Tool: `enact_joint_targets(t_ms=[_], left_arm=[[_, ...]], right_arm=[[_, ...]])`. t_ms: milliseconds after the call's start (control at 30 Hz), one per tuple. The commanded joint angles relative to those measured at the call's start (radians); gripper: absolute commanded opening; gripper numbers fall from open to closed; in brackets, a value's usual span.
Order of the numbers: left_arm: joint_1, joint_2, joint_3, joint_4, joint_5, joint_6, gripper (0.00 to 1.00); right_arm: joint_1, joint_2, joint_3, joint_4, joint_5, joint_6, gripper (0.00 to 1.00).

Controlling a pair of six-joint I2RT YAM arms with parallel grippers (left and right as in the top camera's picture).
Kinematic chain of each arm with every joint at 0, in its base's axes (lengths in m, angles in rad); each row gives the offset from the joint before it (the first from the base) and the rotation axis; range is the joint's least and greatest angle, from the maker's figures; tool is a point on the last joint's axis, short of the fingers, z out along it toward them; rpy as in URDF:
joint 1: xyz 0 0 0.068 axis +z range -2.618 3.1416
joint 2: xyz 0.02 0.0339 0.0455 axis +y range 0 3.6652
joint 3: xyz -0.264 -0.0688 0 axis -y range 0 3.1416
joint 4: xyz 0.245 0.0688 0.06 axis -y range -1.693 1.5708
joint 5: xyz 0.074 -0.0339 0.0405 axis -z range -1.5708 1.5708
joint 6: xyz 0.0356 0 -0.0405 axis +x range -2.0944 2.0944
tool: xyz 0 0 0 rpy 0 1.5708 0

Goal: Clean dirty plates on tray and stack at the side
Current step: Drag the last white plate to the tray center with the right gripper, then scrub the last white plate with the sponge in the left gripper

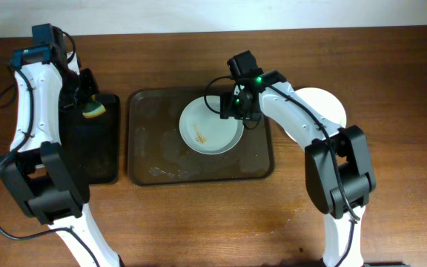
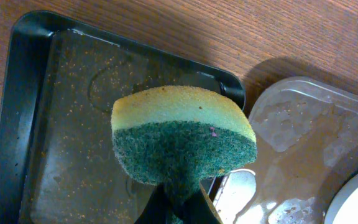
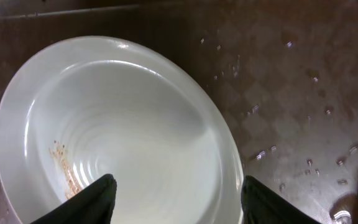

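Dirty plate [image 1: 211, 126]: round, white, glossy, lying flat with its open face up, so it has no long axis. It sits in the far-right part of the brown tray [image 1: 147, 148], mid-table and nearer the far edge. Concentric rings show in its well.

Left to right:
- Black tray [image 1: 98, 156], toward the left edge of the table: rectangular with rounded corners and a raised rim. Its long axis runs from the far edge to the near edge, and its floor is speckled with crumbs.
- Left gripper [image 2: 179, 208], above the far end of the black tray: pinching the sponge [image 2: 182, 140] from its underside. The sponge has a yellow foam layer and a coarse green scouring layer.
- Brown tray: just beside the black one. It is a rounded rectangle, and its surface is wet with droplets and smears.
- Stain [image 3: 64, 168]: a thin reddish-brown streak on the plate's well, running obliquely.
- Right gripper [image 1: 237, 104], at the plate's far-right rim: its fingers are spread, and in the wrist view the rim lies between them. Cannot tell whether they touch it.
- Second white plate [image 1: 325, 104], toward the right edge of the table: round and partly hidden by the right arm.
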Motion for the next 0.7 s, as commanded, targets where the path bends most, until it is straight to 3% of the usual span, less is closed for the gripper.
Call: enact_joint_targets(t_ms=[0, 133, 267, 333, 467, 533, 667], left_arm=[[-0.003, -0.004, 0.01, -0.002, -0.003, 0.016, 0.0], [-0.003, -0.004, 0.01, -0.001, -0.003, 0.016, 0.01], [-0.01, -0.004, 0.01, -0.001, -0.003, 0.016, 0.01], [-0.023, -0.004, 0.01, -0.001, -0.003, 0.016, 0.01], [-0.051, -0.004, 0.01, 0.004, -0.003, 0.016, 0.0], [-0.066, -0.004, 0.01, 0.003, -0.003, 0.016, 0.01], [-0.1, -0.004, 0.01, 0.004, -0.003, 0.016, 0.0]], right_arm=[[-0.024, 0.066, 0.015, 0.011, 0.015, 0.002, 0.62], [-0.035, 0.073, 0.015, 0.047, 0.019, 0.019, 0.58], [-0.035, 0.076, 0.015, 0.038, 0.02, 0.056, 0.41], [-0.026, 0.08, 0.005, 0.006, 0.034, 0.191, 0.33], [0.011, 0.107, 0.001, -0.007, 0.032, 0.287, 0.19], [0.029, 0.113, 0.001, -0.024, 0.03, 0.327, 0.06], [0.042, 0.113, 0.001, -0.039, 0.03, 0.369, 0.04]])
